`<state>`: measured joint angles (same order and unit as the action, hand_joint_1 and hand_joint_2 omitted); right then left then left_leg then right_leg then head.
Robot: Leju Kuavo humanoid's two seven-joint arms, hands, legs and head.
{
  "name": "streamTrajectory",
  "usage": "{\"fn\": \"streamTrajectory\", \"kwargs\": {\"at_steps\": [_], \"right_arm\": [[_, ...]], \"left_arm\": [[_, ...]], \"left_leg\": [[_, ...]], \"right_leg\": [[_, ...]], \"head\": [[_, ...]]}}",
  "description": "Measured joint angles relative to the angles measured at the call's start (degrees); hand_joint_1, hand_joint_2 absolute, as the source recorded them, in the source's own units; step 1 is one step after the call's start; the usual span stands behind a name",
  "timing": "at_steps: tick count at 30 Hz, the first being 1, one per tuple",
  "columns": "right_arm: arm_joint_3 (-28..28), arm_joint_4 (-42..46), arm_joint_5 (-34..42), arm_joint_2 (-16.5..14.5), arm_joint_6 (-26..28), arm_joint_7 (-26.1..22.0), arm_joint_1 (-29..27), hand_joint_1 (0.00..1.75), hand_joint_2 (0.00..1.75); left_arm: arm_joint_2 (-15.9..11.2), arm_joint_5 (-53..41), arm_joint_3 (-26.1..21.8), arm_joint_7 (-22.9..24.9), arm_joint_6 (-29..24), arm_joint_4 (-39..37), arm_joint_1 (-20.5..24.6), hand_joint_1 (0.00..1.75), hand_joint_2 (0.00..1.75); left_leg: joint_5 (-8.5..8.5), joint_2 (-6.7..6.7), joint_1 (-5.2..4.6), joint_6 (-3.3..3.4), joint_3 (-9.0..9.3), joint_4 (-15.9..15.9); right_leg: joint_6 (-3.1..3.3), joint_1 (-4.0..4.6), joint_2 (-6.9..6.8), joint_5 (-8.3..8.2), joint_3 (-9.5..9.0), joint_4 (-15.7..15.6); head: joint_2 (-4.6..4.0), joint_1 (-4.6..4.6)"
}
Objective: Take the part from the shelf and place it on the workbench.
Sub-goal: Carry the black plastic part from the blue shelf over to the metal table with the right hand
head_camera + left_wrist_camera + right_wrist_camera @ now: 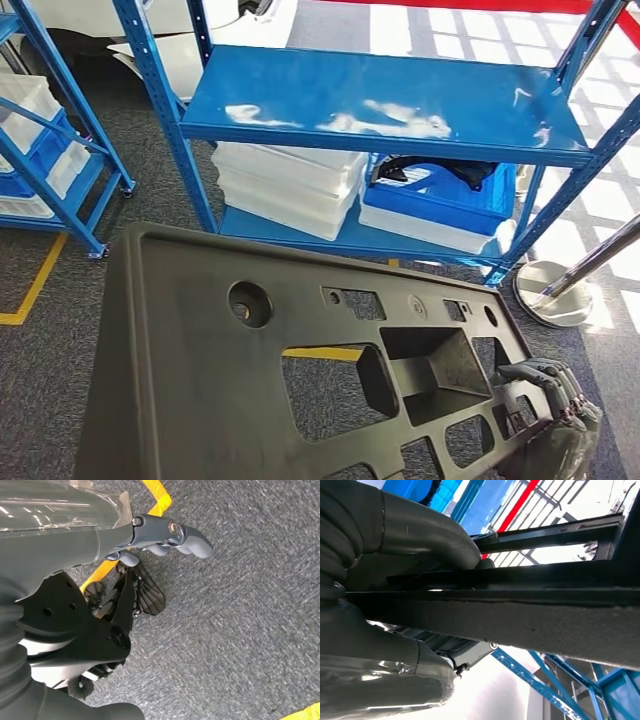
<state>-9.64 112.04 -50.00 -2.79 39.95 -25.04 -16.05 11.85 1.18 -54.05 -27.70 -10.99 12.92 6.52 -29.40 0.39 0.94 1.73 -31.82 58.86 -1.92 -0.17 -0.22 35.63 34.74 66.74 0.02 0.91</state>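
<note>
Right hand (555, 392) clamped on the edge of the part (226, 370), a dark panel held clear of the blue shelf (377, 100). Left hand (166, 537) hangs loose, holding nothing. Carry step; next, probably turning to find the workbench.

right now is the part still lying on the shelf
No, the part is off the shelf, held out in front of it over the carpet, with the right hand gripping its edge.
</note>
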Motion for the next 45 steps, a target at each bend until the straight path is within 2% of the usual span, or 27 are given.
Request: {"fn": "streamTrajectory", "kwargs": {"at_steps": [2,3,4,7,9,12,14,16,18,19,21,23,24,26,28,29,31,32,33,34,35,37,38,40,42,43,45], "right_arm": [[0.15,-0.05,0.07,-0.03,0.0,-0.01,-0.12,1.75,1.75],[0.22,-0.07,0.08,-0.04,0.0,-0.01,-0.17,1.75,1.75],[0.27,-0.08,0.09,-0.05,0.0,-0.01,-0.19,1.75,1.75],[0.47,-0.08,0.07,-0.1,0.0,-0.02,-0.22,1.75,1.75],[0.66,-0.05,0.02,-0.14,0.0,-0.08,-0.3,1.75,1.75],[0.92,-0.01,-0.1,-0.26,0.0,-0.24,-0.29,1.75,1.75],[1.09,0.02,-0.14,-0.48,0.0,-0.3,-0.3,1.75,1.75],[1.27,0.03,-0.14,-0.62,0.0,-0.31,-0.36,1.75,1.75],[1.45,-0.01,-0.15,-0.66,0.0,-0.32,-0.41,1.75,1.75],[1.51,-0.02,-0.15,-0.69,0.0,-0.33,-0.42,1.75,1.75],[1.63,-0.02,-0.14,-0.77,0.0,-0.36,-0.42,1.75,1.75],[1.74,-0.01,-0.14,-0.85,0.0,-0.38,-0.45,1.75,1.75],[1.79,0.0,-0.14,-0.88,0.0,-0.39,-0.48,1.75,1.75],[1.82,0.01,-0.15,-0.91,0.0,-0.42,-0.51,1.75,1.75],[1.87,0.05,-0.14,-0.91,0.0,-0.43,-0.53,1.75,1.75],[1.93,0.08,-0.13,-0.91,0.0,-0.43,-0.56,1.75,1.75],[2.08,0.1,-0.11,-0.91,0.0,-0.44,-0.66,1.75,1.75],[2.14,0.09,-0.1,-0.91,0.0,-0.44,-0.74,1.75,1.75],[2.19,0.09,-0.08,-0.91,0.0,-0.44,-0.83,1.75,1.75],[2.22,0.09,-0.07,-0.91,0.0,-0.44,-0.9,1.75,1.75],[2.27,0.09,-0.05,-0.91,0.0,-0.44,-0.94,1.75,1.75],[2.37,0.13,-0.05,-0.91,-0.01,-0.44,-0.96,1.75,1.75],[2.42,0.15,-0.05,-0.91,-0.01,-0.44,-0.99,1.75,1.75],[2.53,0.19,-0.05,-0.92,-0.01,-0.44,-1.03,1.75,1.75],[2.62,0.2,0.01,-0.92,0.0,-0.44,-0.95,1.75,1.75],[2.67,0.2,0.06,-0.92,0.0,-0.44,-0.9,1.75,1.75],[2.74,0.19,0.21,-0.91,-0.01,-0.44,-0.93,1.75,1.75]], "left_arm": [[-0.01,0.0,-0.01,0.01,-0.03,0.0,-0.1,0.0,1.75],[-0.02,0.0,-0.02,0.01,-0.05,0.0,-0.16,0.0,1.75],[-0.02,0.0,-0.02,0.01,-0.08,0.0,-0.17,0.0,1.75],[0.0,0.0,-0.02,0.01,-0.09,0.0,0.0,0.0,1.75],[0.01,0.0,-0.02,0.06,-0.09,0.0,0.11,0.0,1.75],[0.01,0.0,-0.02,0.12,-0.09,0.0,-0.03,0.0,1.75],[0.0,0.0,-0.02,0.12,-0.09,0.0,-0.03,0.0,1.75],[0.0,0.0,-0.02,0.12,-0.09,0.0,-0.02,0.0,1.75],[0.0,0.0,-0.02,0.16,-0.09,0.0,-0.08,0.0,1.75],[0.0,0.0,-0.02,0.2,-0.09,0.0,-0.1,0.0,1.75],[-0.02,0.0,-0.02,0.27,-0.09,0.0,-0.07,0.0,1.75],[-0.04,0.0,-0.02,0.31,-0.09,0.0,0.05,0.0,1.75],[-0.04,0.0,-0.02,0.32,-0.09,0.0,0.08,0.0,1.75],[-0.03,0.0,-0.02,0.33,-0.09,0.0,-0.03,0.0,1.75],[-0.01,0.0,-0.02,0.33,-0.09,0.0,-0.12,0.0,1.75],[0.01,0.0,-0.02,0.33,-0.08,0.0,-0.09,0.0,1.75],[0.02,0.0,-0.02,0.34,-0.07,0.0,-0.06,0.0,1.75],[0.02,0.0,-0.02,0.34,-0.07,0.0,-0.1,0.0,1.75],[0.02,0.0,-0.02,0.34,-0.07,0.0,-0.14,0.0,1.75],[0.02,0.0,-0.02,0.34,-0.07,0.0,-0.17,0.0,1.75],[0.03,0.0,-0.02,0.34,-0.07,0.0,-0.16,0.0,1.75],[0.06,0.0,-0.02,0.35,-0.07,0.0,-0.04,0.0,1.75],[0.08,0.0,-0.02,0.34,-0.07,0.0,0.04,0.0,1.75],[0.1,0.0,-0.02,0.36,-0.07,0.0,0.1,0.0,1.75],[0.08,0.0,-0.02,0.39,-0.07,0.0,0.01,0.0,1.75],[0.05,0.0,-0.02,0.4,-0.07,0.0,-0.01,0.0,1.75],[0.02,0.0,-0.02,0.42,-0.07,0.0,0.02,0.0,1.75]], "left_leg": [[0.24,-0.04,0.01,0.2,-0.34,0.02],[0.34,-0.14,0.02,0.19,-0.4,0.03],[0.42,-0.31,0.05,0.12,-0.39,0.03],[0.74,-1.13,0.08,-0.41,-0.47,0.09],[1.18,-1.61,0.06,-1.12,-0.97,0.16],[1.15,-2.02,0.15,-2.17,-1.88,0.54],[-1.65,-1.7,0.12,-2.48,-3.61,4.1],[-5.72,-1.34,0.08,-2.69,-6.49,11.45],[-7.17,-1.24,0.05,-2.72,-7.6,15.85],[-6.33,-1.14,0.03,-2.6,-6.58,14.82],[-3.14,-0.12,-0.15,-2.05,-2.05,7.41],[-1.25,1.53,-0.6,-1.41,1.34,0.96],[-1.12,2.02,-0.81,-1.14,1.77,-0.23],[-0.77,1.74,-0.93,-0.61,1.45,-0.46],[-0.15,1.28,-0.66,0.15,1.15,-0.72],[0.16,1.08,-0.49,0.51,0.95,-0.84],[0.54,0.63,-0.43,0.82,0.49,-0.84],[0.69,0.37,-0.44,0.84,0.32,-0.83],[0.81,0.07,-0.45,0.8,0.2,-0.82],[0.91,-0.29,-0.46,0.74,0.15,-0.8],[0.97,-0.68,-0.45,0.67,0.18,-0.79],[1.1,-1.47,-0.52,0.44,0.23,-0.75],[1.21,-1.84,-0.58,0.25,0.11,-0.7],[1.56,-2.43,-0.62,-0.35,-0.4,-0.62],[1.62,-2.71,-0.62,-0.95,-0.98,-0.44],[0.92,-2.55,-0.65,-1.19,-1.46,0.34],[-2.46,-1.86,-0.59,-1.57,-3.64,5.31]], "right_leg": [[-0.42,-0.32,-0.01,2.45,2.36,6.4],[-0.56,-0.44,0.0,2.14,2.32,7.09],[-0.66,-0.55,0.05,0.73,1.16,5.35],[-0.54,-0.76,1.61,-4.56,-4.6,-5.64],[-0.17,-0.67,2.49,-5.28,-5.73,-8.53],[0.8,-0.79,1.77,-5.56,-5.33,-9.29],[1.81,-0.94,0.95,-6.11,-4.92,-9.84],[2.38,-0.59,0.07,-6.48,-4.31,-9.8],[2.62,-0.22,-0.78,-6.71,-3.84,-9.6],[2.66,-0.09,-1.14,-6.76,-3.68,-9.44],[2.62,0.09,-1.76,-6.77,-3.52,-9.1],[2.27,0.35,-2.26,-6.86,-3.25,-8.74],[2.02,0.43,-2.51,-6.97,-3.09,-8.65],[1.43,0.44,-2.94,-7.19,-2.91,-8.65],[0.77,0.29,-2.28,-5.83,-2.47,-7.5],[0.44,0.19,-1.63,-4.16,-1.69,-5.47],[-0.09,-0.04,-0.59,0.08,0.98,1.72],[-0.27,-0.11,-0.45,1.51,2.25,5.25],[-0.37,-0.15,-0.4,1.87,2.76,7.16],[-0.41,-0.16,-0.37,1.07,2.22,6.78],[-0.37,-0.17,-0.23,-0.71,0.62,4.0],[0.03,-0.18,1.1,-4.61,-3.6,-4.21],[0.31,-0.16,1.83,-5.69,-5.01,-7.2],[0.81,-0.07,2.51,-5.94,-5.77,-9.26],[1.3,-0.24,1.83,-6.03,-5.56,-9.8],[1.63,-0.4,1.47,-6.17,-5.43,-10.06],[2.24,-0.65,0.54,-6.5,-5.11,-10.36]], "head": [[0.0,0.02],[0.0,0.03],[0.0,0.03],[0.0,0.04],[0.0,0.07],[0.0,0.14],[0.0,0.27],[0.0,0.36],[0.0,0.36],[0.0,0.35],[0.0,0.34],[0.0,0.32],[0.0,0.3],[0.0,0.3],[0.0,0.23],[0.0,0.2],[0.0,0.15],[0.0,0.15],[0.0,0.16],[0.0,0.16],[0.0,0.16],[0.0,0.17],[0.0,0.19],[0.0,0.22],[0.0,0.25],[0.0,0.29],[0.0,0.4]]}}
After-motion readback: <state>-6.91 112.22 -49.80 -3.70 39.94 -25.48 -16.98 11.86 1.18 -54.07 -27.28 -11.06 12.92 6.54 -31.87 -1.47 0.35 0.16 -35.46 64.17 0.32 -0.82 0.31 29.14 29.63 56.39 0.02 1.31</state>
